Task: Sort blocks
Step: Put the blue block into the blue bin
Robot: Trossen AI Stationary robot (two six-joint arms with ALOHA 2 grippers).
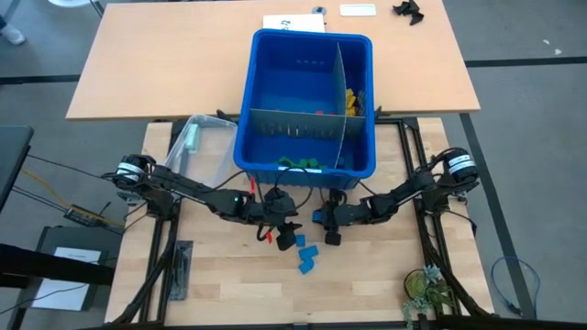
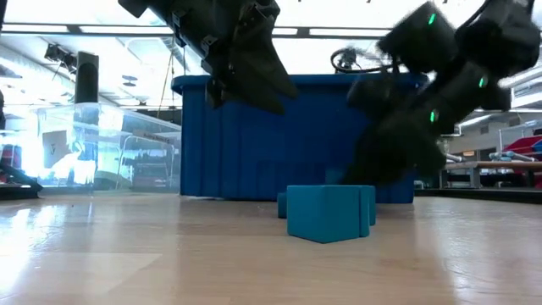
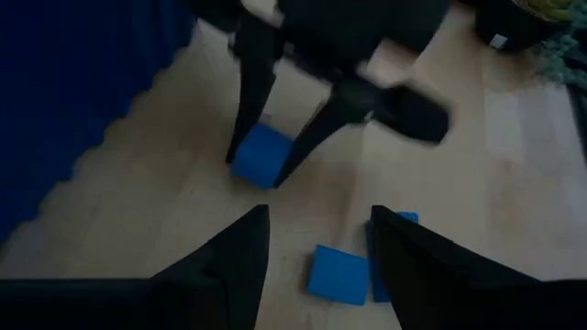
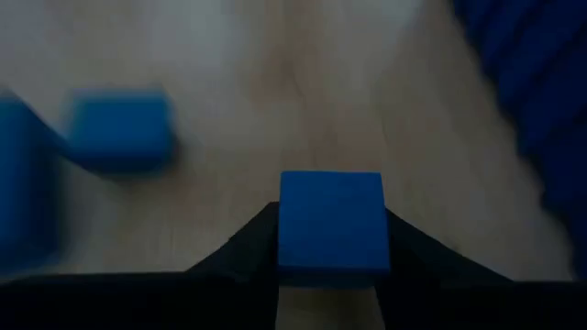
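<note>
My right gripper [image 4: 330, 247] is shut on a blue block [image 4: 330, 225] just in front of the blue bin [image 1: 307, 55]; the same block [image 3: 261, 156] also shows in the left wrist view. My left gripper [image 3: 316, 252] hangs open above the table with nothing between its fingers. Under and beyond it lie loose blue blocks [image 3: 337, 275], which in the high view form a small cluster of blue blocks [image 1: 305, 255] flat on the wooden table. The bin holds green blocks [image 1: 298, 163] and yellow blocks [image 1: 353, 96] in separate compartments. My right gripper pinches the blue block by two opposite side faces [image 4: 286, 229], one finger on each. The fingers slant down from the table's right side. In the left wrist view the block's underside seems to rest on the table [image 3: 252, 174]; I cannot tell whether it is lifted.
A clear plastic tub [image 1: 197, 147] stands left of the bin. A small red thing [image 1: 268, 236] lies by my left gripper. A small plant [image 1: 426, 289] sits at the near right corner. Bare wood lies near the table's front edge [image 1: 238, 293].
</note>
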